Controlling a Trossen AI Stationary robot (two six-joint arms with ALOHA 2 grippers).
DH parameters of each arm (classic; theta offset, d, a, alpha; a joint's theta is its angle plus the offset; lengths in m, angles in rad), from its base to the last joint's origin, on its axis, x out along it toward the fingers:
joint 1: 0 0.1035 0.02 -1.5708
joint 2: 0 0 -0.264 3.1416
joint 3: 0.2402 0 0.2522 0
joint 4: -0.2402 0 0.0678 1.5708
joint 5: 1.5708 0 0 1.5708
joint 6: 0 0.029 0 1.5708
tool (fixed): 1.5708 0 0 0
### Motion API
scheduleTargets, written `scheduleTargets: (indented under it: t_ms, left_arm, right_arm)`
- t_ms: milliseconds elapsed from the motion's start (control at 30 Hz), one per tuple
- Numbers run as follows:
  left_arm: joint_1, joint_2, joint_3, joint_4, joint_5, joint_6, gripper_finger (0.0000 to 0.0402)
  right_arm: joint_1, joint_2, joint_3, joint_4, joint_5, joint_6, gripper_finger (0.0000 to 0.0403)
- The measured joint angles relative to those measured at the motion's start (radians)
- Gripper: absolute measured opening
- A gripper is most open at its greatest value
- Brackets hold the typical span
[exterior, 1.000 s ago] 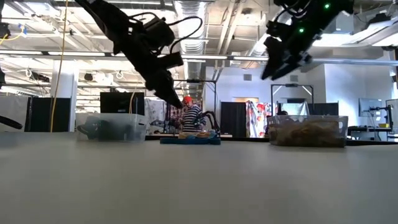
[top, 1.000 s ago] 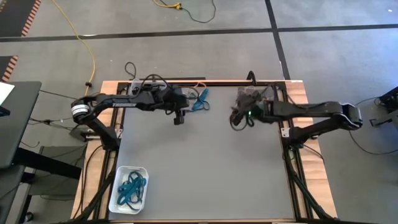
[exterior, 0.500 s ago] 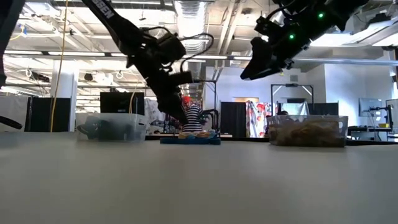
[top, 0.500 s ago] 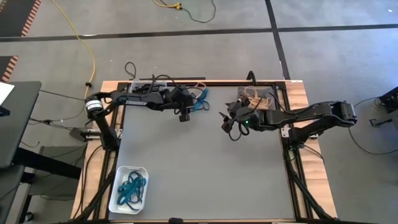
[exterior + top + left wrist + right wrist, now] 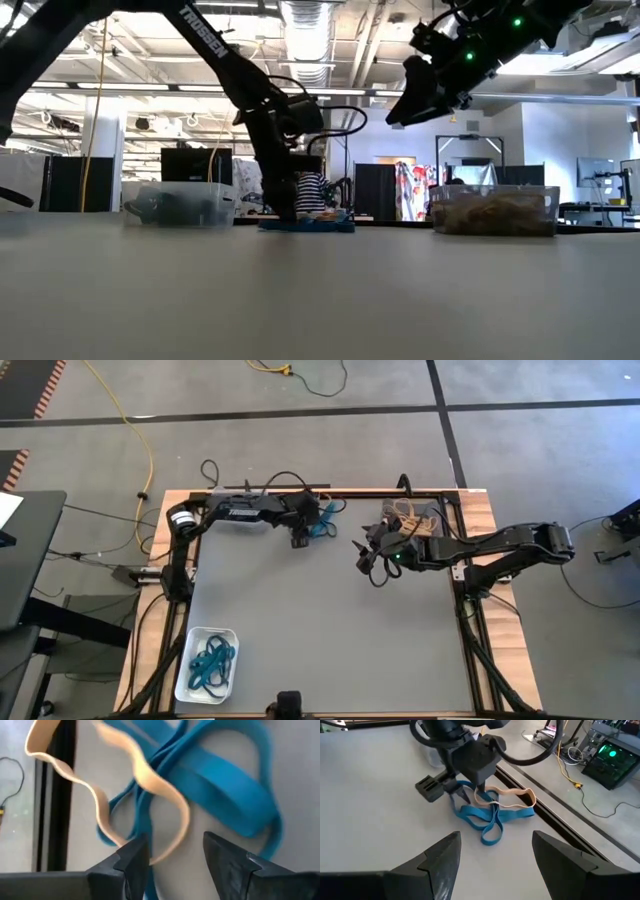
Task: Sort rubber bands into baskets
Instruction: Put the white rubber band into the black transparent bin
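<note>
White basket (image 5: 205, 663) sat at the near left corner of the surface (image 5: 330, 620), teal bands (image 5: 210, 662) already in it. Clear basket (image 5: 182, 205) and another basket (image 5: 495, 211) stood at the far edge, left and right; the right one held tan bands (image 5: 490, 213).

Left hand (image 5: 462, 792) was down over the tangle of loose rubber bands (image 5: 487, 810) at the far edge, between the two far baskets. Fingers (image 5: 132, 860) apart, straddling a tan band (image 5: 102, 807) that lay looped through teal bands (image 5: 220, 785). Nothing clamped yet.

Right hand (image 5: 362, 551) hung in the air just right of the tangle, fingers (image 5: 440, 857) spread wide, empty.

Risks, as judged:
- Tan and teal were interlaced; closing here could lift both colours together and put a wrong band in a basket.
- Thin flat bands on a smooth surface: fingertips might slide over and close on nothing.
- A stretched band could snap free and flick off the far edge, right beside the pile.
- The hands were near each other; both reaching in could collide.
</note>
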Motion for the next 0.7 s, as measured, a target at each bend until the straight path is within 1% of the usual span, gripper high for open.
scheduleTargets:
  t_ms: [67,133,200,267,300,333,467,567,633,700]
  left_arm:
    - [0.005,0.008,0.007,-0.005,-0.006,0.008,0.0164]
    - [0.007,0.015,0.014,-0.004,-0.007,0.024,0.0137]
    - [0.009,0.015,0.014,-0.008,-0.006,0.038,0.0096]
    - [0.009,0.012,0.014,-0.015,-0.006,0.052,0.0043]
    - [0.009,0.005,0.014,-0.027,-0.004,0.054,0.0023]
    - [0.009,-0.002,0.014,-0.035,-0.002,0.055,0.0013]
    - [-0.001,-0.061,0.014,-0.054,0.010,0.055,0.0002]
    - [-0.019,-0.132,0.014,-0.070,0.053,0.055,0.0001]
    - [-0.028,-0.193,0.014,-0.077,0.104,0.055,0.0000]
    - [-0.038,-0.254,0.014,-0.077,0.180,0.049,0.0000]
  right_arm:
    - [0.000,0.000,0.000,-0.002,-0.002,0.000,0.0275]
    - [0.000,0.000,0.000,-0.002,-0.002,0.000,0.0275]
    - [0.000,0.000,0.000,-0.003,-0.002,0.000,0.0275]
    - [0.000,0.000,0.000,-0.004,-0.002,0.000,0.0275]
    - [0.000,0.000,0.000,-0.004,-0.002,0.000,0.0275]
    - [0.000,0.000,0.000,-0.004,-0.002,0.000,0.0275]
    - [0.000,0.000,0.000,-0.004,-0.002,-0.024,0.0275]
    - [0.000,0.006,-0.006,-0.002,-0.002,-0.052,0.0275]
    - [-0.003,0.008,-0.022,0.004,0.001,-0.069,0.0275]
    - [-0.009,0.011,-0.042,0.043,0.003,-0.090,0.0275]
